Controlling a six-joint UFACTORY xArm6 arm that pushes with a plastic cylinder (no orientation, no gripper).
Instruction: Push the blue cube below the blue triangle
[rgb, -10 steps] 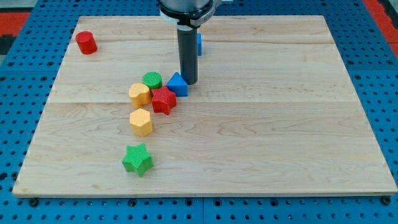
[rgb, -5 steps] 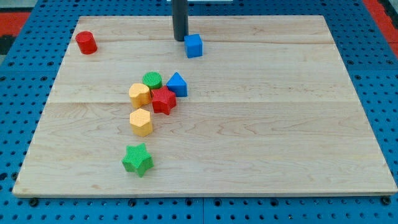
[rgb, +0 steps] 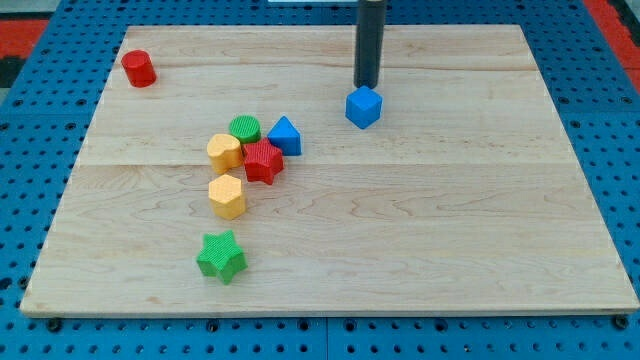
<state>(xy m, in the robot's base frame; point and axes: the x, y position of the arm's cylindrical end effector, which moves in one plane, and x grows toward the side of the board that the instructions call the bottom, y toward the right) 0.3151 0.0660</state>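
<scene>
A: Where does my tip (rgb: 367, 86) stand?
B: Near the view's top, a little right of the middle of the wooden board (rgb: 450, 220). It is the bare lower end of a dark rod, so nothing opens, closes or grips there.

A: And the blue cube (rgb: 364, 106)?
B: Just below the tip, touching it or nearly so. It sits turned, one corner pointing at the view's bottom.

A: How does it lie to the blue triangle (rgb: 286, 135)?
B: To the view's right of it and slightly higher, with bare wood between them.

A: What surrounds the triangle?
B: A red star (rgb: 263, 161) at its lower left, a green cylinder (rgb: 244, 129) at its left, and a yellow block (rgb: 224, 151) beyond those. A second yellow block (rgb: 227, 196) lies below, then a green star (rgb: 221, 256). A red cylinder (rgb: 138, 68) stands alone at top left.
</scene>
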